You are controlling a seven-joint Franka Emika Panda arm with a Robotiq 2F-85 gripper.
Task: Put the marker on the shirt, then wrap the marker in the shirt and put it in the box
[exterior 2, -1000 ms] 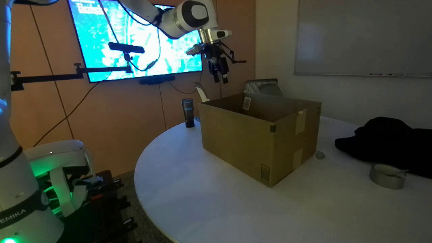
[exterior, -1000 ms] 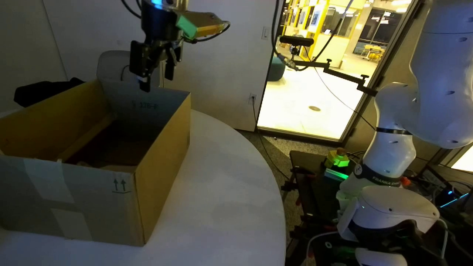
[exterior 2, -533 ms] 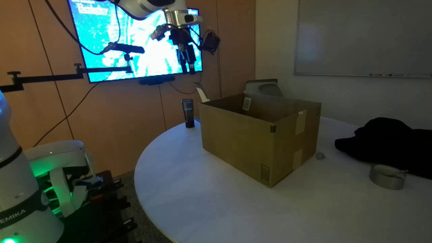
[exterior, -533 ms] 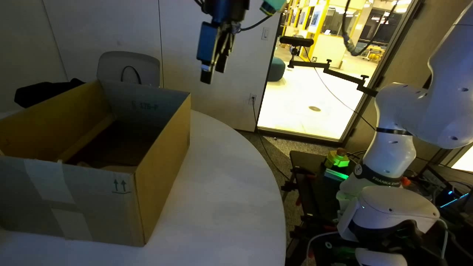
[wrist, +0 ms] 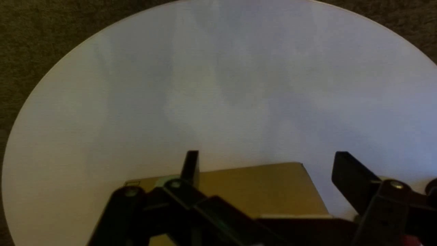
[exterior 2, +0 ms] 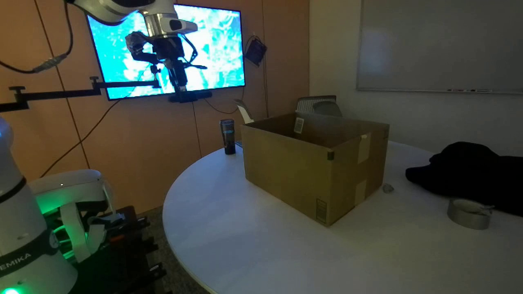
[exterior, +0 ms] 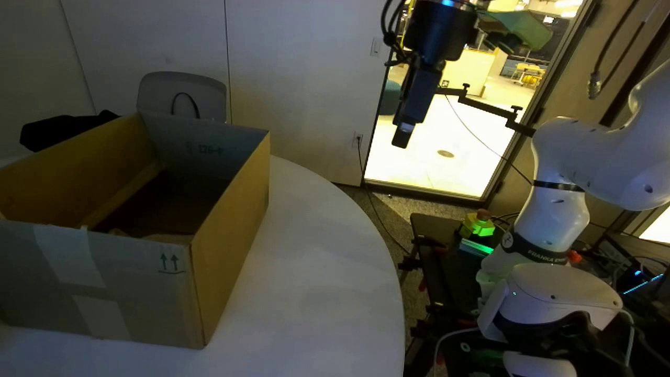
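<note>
Two of the 3 task items, shirt & marker, can't be made out in any view; only the box (exterior: 233, 235) is plain: upright on the table (exterior: 314, 293), open at top. Its floor is v. dark & partly hidden by the near wall; by that wall there's a tan patch (exterior: 167, 239), prob. cardboard, can't be sure. So shirt/marker whereabouts: not shown.

Best guess: both in the box, in the bit out of sight. If so, all 3 steps (marker on shirt, wrap, into box) are done & nothing's left. Unconfirmed tho; wrap esp. can't be checked w/o a straight look down inside.

Gripper (wrist: 265, 160) hangs high, well apart from box; jaws spread wide w/ no obj. betw. them, only table & box wall showing beyond. Fits a load let go, imo, so prob. end of job rather than start.

Further out, in an exterior view: tumbler (exterior 2: 228, 136) near box, small grey scrap (exterior 2: 387, 188) just beside it, then tape roll (exterior 2: 469, 213) & black cloth (exterior 2: 466, 167) further off, apart from it. None of these looks like part of the task.
</note>
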